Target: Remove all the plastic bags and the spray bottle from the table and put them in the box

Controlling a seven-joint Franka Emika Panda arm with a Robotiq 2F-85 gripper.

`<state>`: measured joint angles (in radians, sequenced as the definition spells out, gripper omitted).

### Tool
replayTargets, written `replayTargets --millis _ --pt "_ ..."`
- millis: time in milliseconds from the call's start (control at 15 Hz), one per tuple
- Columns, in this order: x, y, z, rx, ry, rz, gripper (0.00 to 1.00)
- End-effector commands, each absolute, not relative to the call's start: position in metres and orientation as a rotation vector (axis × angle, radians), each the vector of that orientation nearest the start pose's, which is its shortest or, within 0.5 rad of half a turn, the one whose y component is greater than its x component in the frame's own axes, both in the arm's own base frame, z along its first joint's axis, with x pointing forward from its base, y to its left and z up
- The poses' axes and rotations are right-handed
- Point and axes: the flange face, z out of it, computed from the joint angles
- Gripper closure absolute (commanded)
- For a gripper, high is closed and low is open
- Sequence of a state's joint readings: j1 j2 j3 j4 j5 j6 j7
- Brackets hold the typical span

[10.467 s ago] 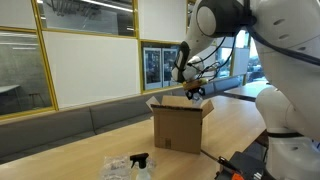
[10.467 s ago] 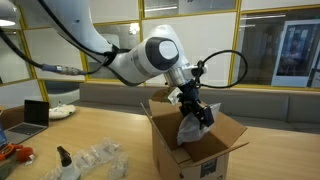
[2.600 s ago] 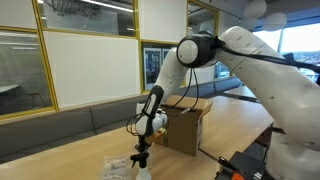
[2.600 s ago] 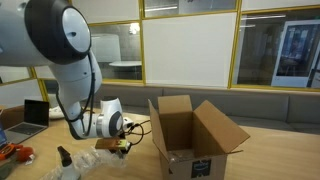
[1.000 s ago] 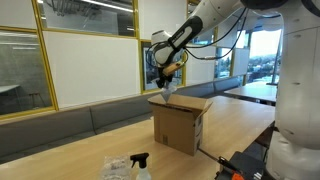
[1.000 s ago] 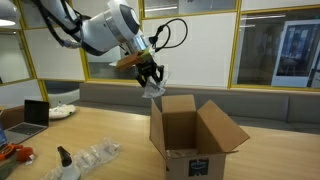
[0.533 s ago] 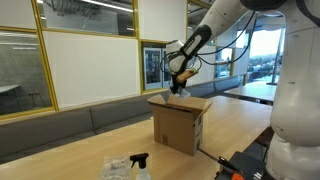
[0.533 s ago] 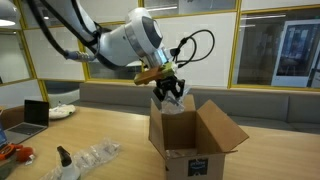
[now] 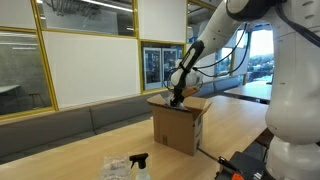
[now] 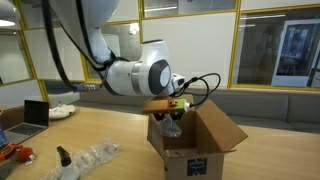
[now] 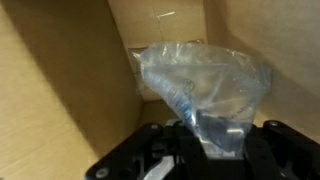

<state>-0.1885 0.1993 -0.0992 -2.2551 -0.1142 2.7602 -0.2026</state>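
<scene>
1. Where the box stands open on the table, the gripper hangs just inside its top.
2. The gripper is closed tight on a clear bag.
3. In the wrist view, the bag hangs between the brown walls of the box, puffed up and crinkly.
4. The bottle stands on the table, well away from the box, with its black top up.
5. The other bags lie right beside the bottle in a shiny heap.
6. In both exterior views, the box flaps point up and out.
</scene>
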Motion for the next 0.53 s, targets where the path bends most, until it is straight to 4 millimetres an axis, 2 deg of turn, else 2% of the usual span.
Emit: replayTargets --millis 0,200,467 --pt "0.551 -0.143 0.286 -3.144 -0.208 -0.485 0.61" --pt "0.550 -0.144 0.270 -3.096 -0.295 -0.418 0.39" --pt "0.546 -0.150 0.259 -3.082 -0.346 -0.378 0.08"
